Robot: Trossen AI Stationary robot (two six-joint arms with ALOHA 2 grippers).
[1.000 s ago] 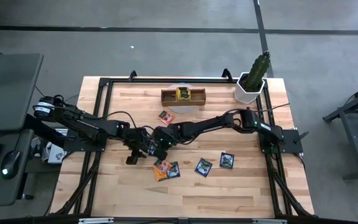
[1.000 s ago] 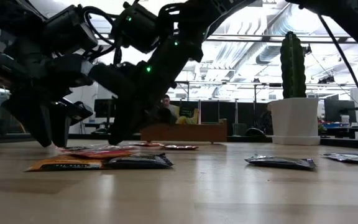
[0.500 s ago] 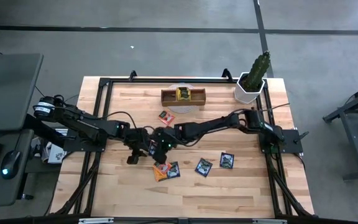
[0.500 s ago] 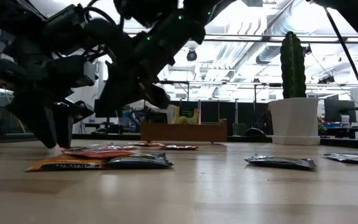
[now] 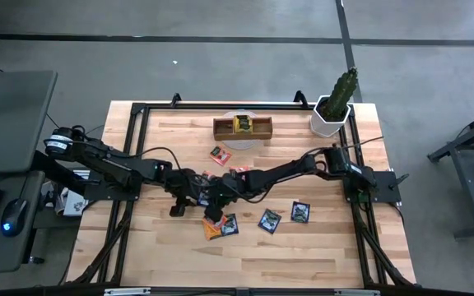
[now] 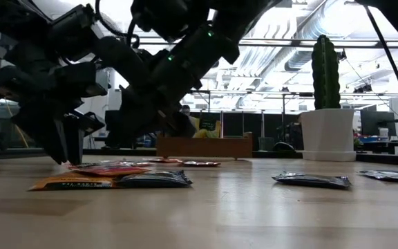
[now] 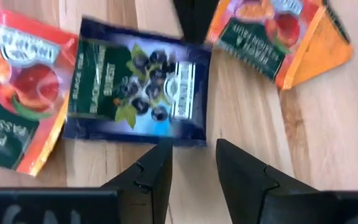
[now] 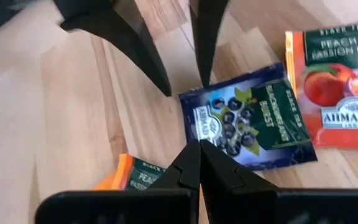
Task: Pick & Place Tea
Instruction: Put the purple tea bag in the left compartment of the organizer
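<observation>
Where planks run pale, table [image 5: 319, 247] holds sachets [image 5: 270, 219].

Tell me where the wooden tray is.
In the high view the wooden tray sits at the table's far edge, near the middle, left of the potted cactus, with a yellow sachet in its middle compartment.

Glossy foil sachets [image 7: 138, 99] (matt wood table [image 7: 247, 106])
</observation>
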